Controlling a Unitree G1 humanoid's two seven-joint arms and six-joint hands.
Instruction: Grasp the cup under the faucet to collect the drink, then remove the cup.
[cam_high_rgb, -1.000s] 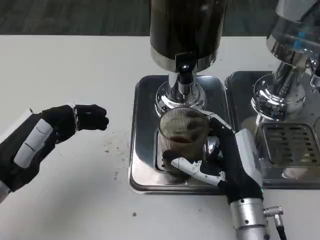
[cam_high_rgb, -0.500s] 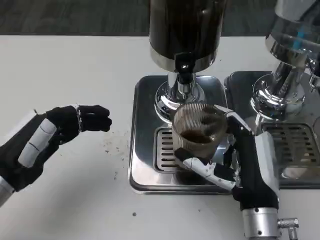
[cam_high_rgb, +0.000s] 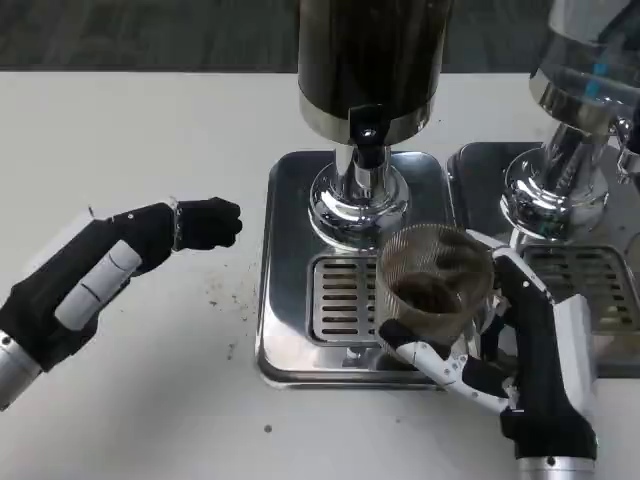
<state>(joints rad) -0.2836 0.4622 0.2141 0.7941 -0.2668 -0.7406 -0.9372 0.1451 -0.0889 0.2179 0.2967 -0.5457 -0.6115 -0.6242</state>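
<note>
**A:** In the head view, why is the cup (cam_high_rgb: 432, 283) sitting off to the side of the faucet (cam_high_rgb: 367, 140)?

**B:** My reading is that the drink is collected and the removal is under way. There is dark liquid in the bottom of the cup, and the cup is over the right front corner of the drip tray (cam_high_rgb: 290, 300), clear of the spout and not under it. Whether its base touches the tray grate I cannot tell.

**A:** And the right hand (cam_high_rgb: 520, 365)?

**B:** It grips the cup: white and black fingers wrap the lower wall from the front, and the rest of the hand backs it from the right. The forearm comes up from the front edge of the table, so the cup is held upright, which suits carrying liquid.

**A:** The left hand (cam_high_rgb: 120, 260)?

**B:** It holds nothing. It lies on the left side of the white table (cam_high_rgb: 150, 120), just left of the tray, fingers curled in and pointing toward the dispenser (cam_high_rgb: 372, 60). I judge it is moving toward the tray.

**A:** Anything else?

**B:** A second dispenser (cam_high_rgb: 575, 110) stands on its own tray at the right edge.
</note>
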